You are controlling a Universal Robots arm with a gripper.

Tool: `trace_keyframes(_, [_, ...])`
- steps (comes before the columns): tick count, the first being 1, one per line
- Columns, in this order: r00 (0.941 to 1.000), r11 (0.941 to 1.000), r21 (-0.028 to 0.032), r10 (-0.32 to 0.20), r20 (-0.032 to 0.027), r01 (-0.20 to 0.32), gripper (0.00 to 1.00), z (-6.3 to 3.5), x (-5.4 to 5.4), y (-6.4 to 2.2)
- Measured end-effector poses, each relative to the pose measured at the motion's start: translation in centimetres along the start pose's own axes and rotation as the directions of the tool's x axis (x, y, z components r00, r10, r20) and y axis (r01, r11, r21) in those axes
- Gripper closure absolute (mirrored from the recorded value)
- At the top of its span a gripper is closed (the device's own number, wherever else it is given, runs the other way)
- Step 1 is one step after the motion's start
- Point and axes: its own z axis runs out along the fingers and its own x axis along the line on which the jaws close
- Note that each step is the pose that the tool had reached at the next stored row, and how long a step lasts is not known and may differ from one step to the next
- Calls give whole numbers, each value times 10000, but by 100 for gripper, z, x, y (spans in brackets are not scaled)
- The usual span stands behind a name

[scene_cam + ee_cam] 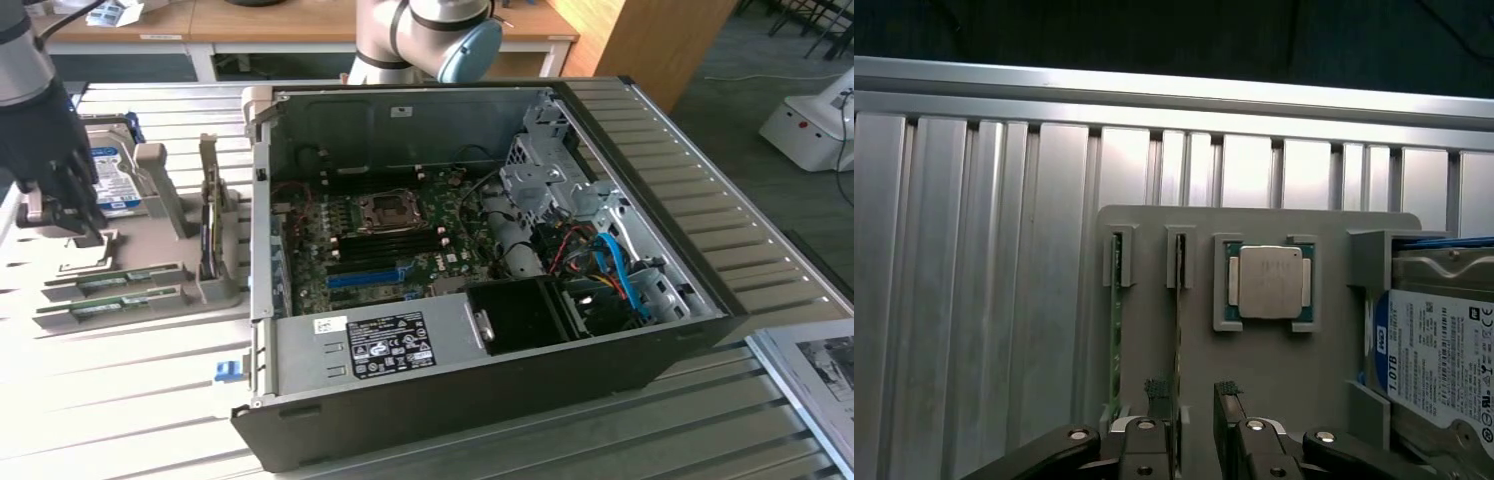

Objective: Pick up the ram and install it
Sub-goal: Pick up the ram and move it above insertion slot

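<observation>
My claw [1192,392] hangs open over the holder [1254,222], at nine o'clock of the case [467,400] in the exterior view. The ram [1178,335], a thin green stick, stands on edge in its slot with its long axis pointing at the claw. The holder also carries a second stick [1116,340], a processor [1265,282] and a drive [1439,350].

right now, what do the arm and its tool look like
The arm is silver-grey tubing with a light blue joint cap. The tool is black, built of linked bars joined by silver bolts, with ribbed dark fingertips. A black cable runs by the wrist.
</observation>
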Motion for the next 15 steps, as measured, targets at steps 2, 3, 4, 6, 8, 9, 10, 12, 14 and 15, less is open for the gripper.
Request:
trace_keyframes(2, [10000,10000,0,0,-1,0,69,24,0,-1])
trace_keyframes(3, [10000,10000,0,0,-1,0,69,36,1,-2])
trace_keyframes(4, [10000,10000,0,-1,-2,1,69,48,1,-2])
trace_keyframes(6, [10000,10000,0,-1,-3,1,69,71,1,-3])
trace_keyframes(8, [10000,10000,0,-1,-3,1,69,99,2,-4])
trace_keyframes(9, [10000,10000,0,-1,-4,1,69,113,2,-5])
trace_keyframes(10, [10000,10000,1,-1,-3,1,69,127,2,-6])
trace_keyframes(12, [10000,10000,-1,-1,-5,1,69,153,2,-7])
trace_keyframes(14, [10000,10000,-1,-2,-6,2,69,179,3,-8])
trace_keyframes(15, [10000,10000,-1,-2,-6,2,69,192,3,-9])
